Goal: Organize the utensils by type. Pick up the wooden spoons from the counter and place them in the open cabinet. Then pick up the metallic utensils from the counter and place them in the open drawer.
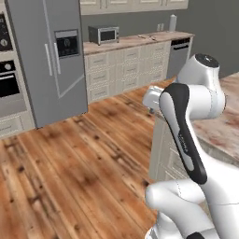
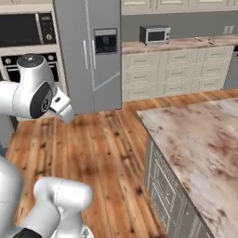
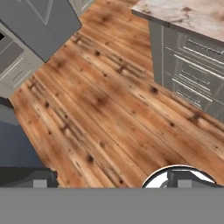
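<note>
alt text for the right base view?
A white robot arm rises at left over a wooden floor, beside a marble island counter at right. Behind stand a grey fridge, and a far counter with a toaster oven.

Far counter (image 2: 186,44) — toaster oven (image 2: 155,34), small utensils (image 2: 205,41).

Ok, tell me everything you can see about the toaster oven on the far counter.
The toaster oven is a small grey metallic box with a dark glass front window and a lighter panel on its right side. It stands upright on the far counter of reddish-brown marbled stone, against the grey wall and right of the tall grey refrigerator. Its door looks closed. Nothing visibly touches it besides the counter; details of its controls are too small to tell.
</note>
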